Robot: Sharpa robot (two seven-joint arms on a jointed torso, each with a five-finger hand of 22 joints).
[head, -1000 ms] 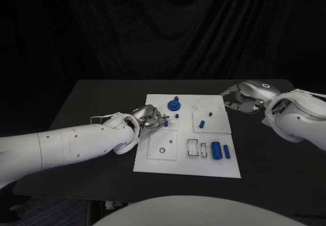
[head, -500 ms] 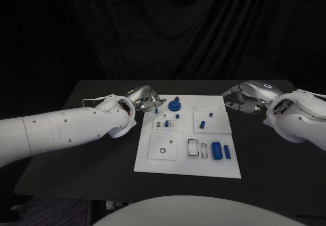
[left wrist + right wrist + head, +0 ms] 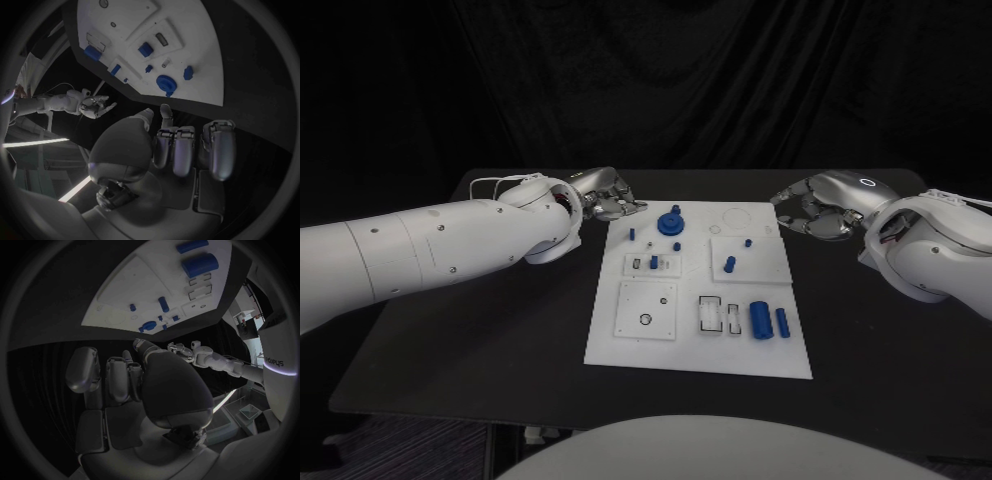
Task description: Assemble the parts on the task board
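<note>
The white task board point(image 3: 629, 340) lies mid-table and also appears in the left wrist view point(image 3: 194, 35) and the right wrist view point(image 3: 125, 290). On it stand a round blue piece with a knob point(image 3: 671, 222) point(image 3: 166, 82), small blue pegs point(image 3: 632, 234) point(image 3: 676, 246) point(image 3: 747, 242) and, near the front, a thick blue cylinder point(image 3: 759, 318) point(image 3: 200, 264) beside a slim one point(image 3: 780, 322). My left hand point(image 3: 610, 195) point(image 3: 181, 145) hovers off the board's far left corner, fingers loosely bent, holding nothing. My right hand point(image 3: 812, 212) point(image 3: 119, 375) hangs off the far right edge, empty too.
Empty sockets on the board include a round hole point(image 3: 645, 319) in the near-left square plate and rectangular slots point(image 3: 710, 312). The black table point(image 3: 488, 330) extends wide on both sides. Dark curtain behind.
My left hand has drawn back from the board's left-middle area to beyond its far left corner. A small blue peg now shows where it was. The right hand stayed put.
</note>
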